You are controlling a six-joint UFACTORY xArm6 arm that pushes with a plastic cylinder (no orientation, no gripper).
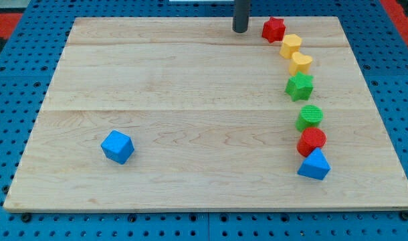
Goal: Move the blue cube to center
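The blue cube (117,147) sits on the wooden board (190,87) at the view's lower left, apart from all other blocks. My tip (240,30) is at the view's top, right of the middle, just left of the red star (273,29). It is far from the blue cube, up and to the right of it. It touches no block.
A curved line of blocks runs down the view's right: red star, yellow block (291,45), yellow heart (300,63), green star (299,86), green cylinder (310,117), red cylinder (312,140), blue triangular block (314,165). A blue pegboard (17,73) surrounds the board.
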